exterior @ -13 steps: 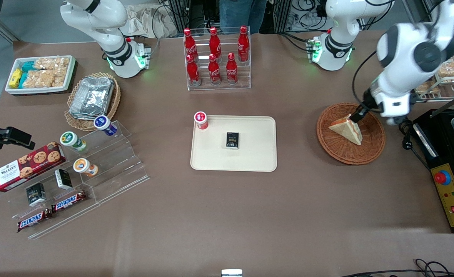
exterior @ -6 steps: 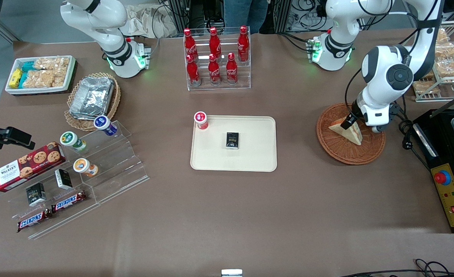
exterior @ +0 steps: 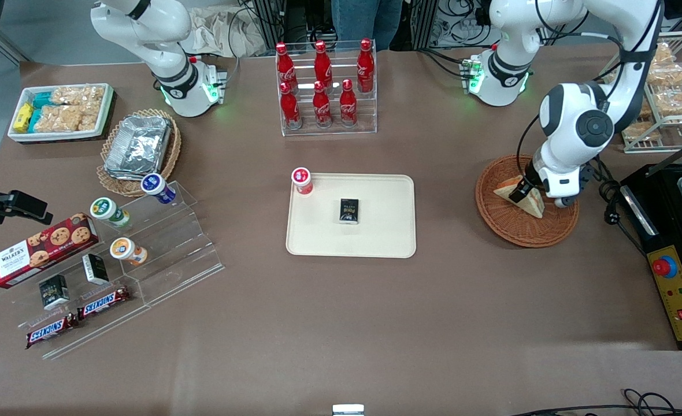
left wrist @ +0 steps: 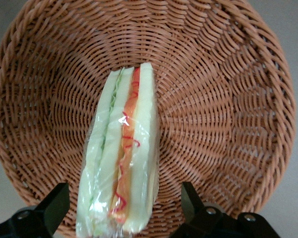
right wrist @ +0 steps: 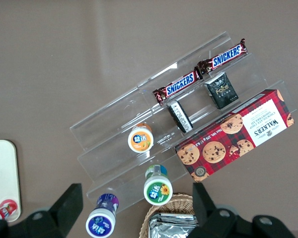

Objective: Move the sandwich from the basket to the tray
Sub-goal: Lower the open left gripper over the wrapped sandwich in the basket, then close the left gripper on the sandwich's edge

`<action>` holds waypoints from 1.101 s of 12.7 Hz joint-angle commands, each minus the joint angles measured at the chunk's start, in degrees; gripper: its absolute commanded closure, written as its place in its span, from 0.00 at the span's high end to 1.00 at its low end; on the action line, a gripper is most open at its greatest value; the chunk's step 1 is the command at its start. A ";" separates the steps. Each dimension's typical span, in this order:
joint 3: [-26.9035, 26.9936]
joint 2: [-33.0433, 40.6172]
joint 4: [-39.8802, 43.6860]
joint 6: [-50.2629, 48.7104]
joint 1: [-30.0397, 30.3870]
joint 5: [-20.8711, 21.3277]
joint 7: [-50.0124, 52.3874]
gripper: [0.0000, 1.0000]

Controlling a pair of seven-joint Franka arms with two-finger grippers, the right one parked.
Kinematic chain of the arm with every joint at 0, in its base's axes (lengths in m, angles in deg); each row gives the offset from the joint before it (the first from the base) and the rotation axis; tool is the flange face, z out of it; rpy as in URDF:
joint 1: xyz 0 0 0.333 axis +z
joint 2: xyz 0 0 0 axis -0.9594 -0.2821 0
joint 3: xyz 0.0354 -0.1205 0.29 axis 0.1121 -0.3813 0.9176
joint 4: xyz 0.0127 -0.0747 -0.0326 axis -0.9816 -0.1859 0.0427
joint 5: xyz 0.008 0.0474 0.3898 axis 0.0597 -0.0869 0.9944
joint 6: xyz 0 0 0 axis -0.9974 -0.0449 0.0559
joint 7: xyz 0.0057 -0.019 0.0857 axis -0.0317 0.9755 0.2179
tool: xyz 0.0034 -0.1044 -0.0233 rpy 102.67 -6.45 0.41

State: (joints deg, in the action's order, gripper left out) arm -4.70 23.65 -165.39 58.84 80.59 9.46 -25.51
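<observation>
Sandwich in basket, near end cut off | pincer spread astride it, fingertips in view

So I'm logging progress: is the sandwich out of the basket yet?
No, the sandwich lies in the basket, wicker showing all around it. The open gripper straddles it, fingers apart on either side.

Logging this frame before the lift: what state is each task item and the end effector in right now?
sandwich: wrapped, standing on edge in the basket, not lifted.
basket: holding the sandwich.
tray: no sandwich yet; holds a small dark box.
end effector: open, fingers either side of the sandwich, not touching.
</observation>
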 commanded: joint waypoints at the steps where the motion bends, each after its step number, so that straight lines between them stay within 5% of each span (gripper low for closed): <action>1: 0.32 -1.19 -0.29 1.80 0.49 1.44 0.95 0.90; 2: 0.32 -1.28 -0.21 1.80 0.49 1.44 0.95 0.80; 5: 0.32 -1.02 -0.29 1.63 0.49 1.52 0.08 0.03; 8: 0.32 3.53 0.58 -4.40 0.49 1.44 -1.93 0.00; 14: -0.38 12.78 16.99 -30.25 -5.54 -3.92 -31.51 0.00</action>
State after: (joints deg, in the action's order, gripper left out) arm -4.84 35.75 -153.91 34.68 78.88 6.91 -48.51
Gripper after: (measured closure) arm 0.705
